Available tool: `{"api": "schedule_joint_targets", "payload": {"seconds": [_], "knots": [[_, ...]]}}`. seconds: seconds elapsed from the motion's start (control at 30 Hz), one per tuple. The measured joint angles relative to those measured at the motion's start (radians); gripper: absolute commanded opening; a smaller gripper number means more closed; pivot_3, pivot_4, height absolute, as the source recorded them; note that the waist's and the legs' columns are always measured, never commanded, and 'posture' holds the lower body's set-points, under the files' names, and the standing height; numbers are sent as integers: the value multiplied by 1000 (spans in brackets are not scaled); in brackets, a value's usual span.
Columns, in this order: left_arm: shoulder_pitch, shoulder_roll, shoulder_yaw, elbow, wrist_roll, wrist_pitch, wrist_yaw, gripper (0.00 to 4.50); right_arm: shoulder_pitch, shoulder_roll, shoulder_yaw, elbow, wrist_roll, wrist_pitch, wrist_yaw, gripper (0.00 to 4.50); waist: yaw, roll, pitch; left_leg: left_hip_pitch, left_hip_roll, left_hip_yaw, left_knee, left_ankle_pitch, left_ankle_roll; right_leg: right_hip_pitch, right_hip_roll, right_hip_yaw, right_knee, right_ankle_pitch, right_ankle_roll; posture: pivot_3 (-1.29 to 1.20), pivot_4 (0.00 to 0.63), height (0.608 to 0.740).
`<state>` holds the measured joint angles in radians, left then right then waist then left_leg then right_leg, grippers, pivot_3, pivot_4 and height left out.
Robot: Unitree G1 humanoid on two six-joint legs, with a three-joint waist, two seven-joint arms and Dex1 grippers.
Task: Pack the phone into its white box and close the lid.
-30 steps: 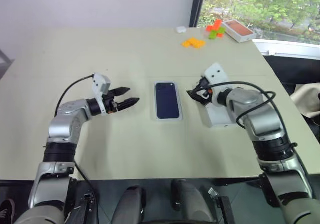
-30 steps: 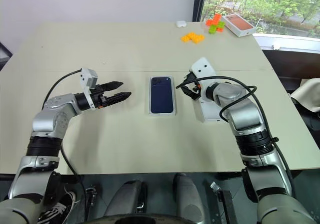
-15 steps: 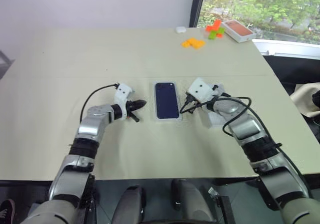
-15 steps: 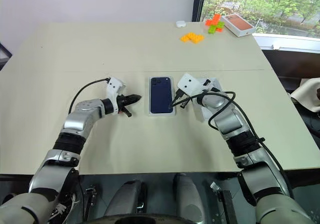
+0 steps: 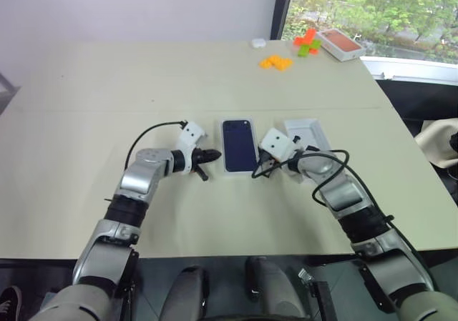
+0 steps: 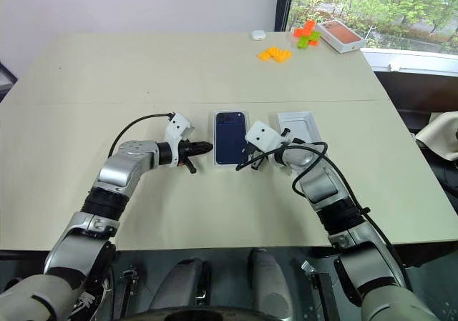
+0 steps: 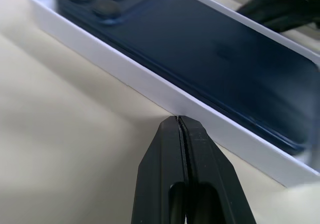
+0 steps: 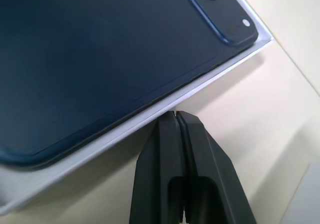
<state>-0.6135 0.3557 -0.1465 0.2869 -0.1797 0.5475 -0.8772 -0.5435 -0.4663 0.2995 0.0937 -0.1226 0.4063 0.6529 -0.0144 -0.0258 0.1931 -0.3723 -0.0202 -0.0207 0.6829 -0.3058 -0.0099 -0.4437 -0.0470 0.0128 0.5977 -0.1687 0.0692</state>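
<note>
The phone (image 5: 239,145) lies face down in the white box (image 7: 150,87) at the middle of the table (image 5: 107,106), its camera bump toward twelve o'clock, the tray's white rim showing all round it. The left gripper (image 5: 212,154) sits at the box's nine o'clock, its two black fingers pressed together with nothing between them, tips just at the tray's long side wall (the left wrist view shows the closed tips right at the foot of that wall, though contact cannot be told for sure). The right gripper (image 5: 255,172) comes in from about four o'clock of the box, likewise clenched on nothing, its tips at the tray's edge around the middle of its long right side; the right wrist view shows the joined fingers just under the white rim. At three o'clock of the box, just beside it, lies a second white rectangular piece (image 5: 303,131) with a raised rim, open side up, partly hidden by the right arm; this looks to be the lid. Far off toward one o'clock, near the window edge of the table, are some orange pieces (image 5: 276,62), a red and green cluster of blocks (image 5: 308,42), an orange-topped box (image 5: 341,43) and a small white object (image 5: 258,42).
</note>
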Motion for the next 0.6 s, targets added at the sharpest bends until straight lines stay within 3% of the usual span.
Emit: {"api": "schedule_joint_targets", "payload": {"seconds": [0.6], "knots": [[172,129,-15,-337,-110,230,-55,55,196,-110,-31,-337,90,164,149,62,-2,0,0,0,1,0,0,0,0,0,1,0,-1,-1,1,0,150,740]]}}
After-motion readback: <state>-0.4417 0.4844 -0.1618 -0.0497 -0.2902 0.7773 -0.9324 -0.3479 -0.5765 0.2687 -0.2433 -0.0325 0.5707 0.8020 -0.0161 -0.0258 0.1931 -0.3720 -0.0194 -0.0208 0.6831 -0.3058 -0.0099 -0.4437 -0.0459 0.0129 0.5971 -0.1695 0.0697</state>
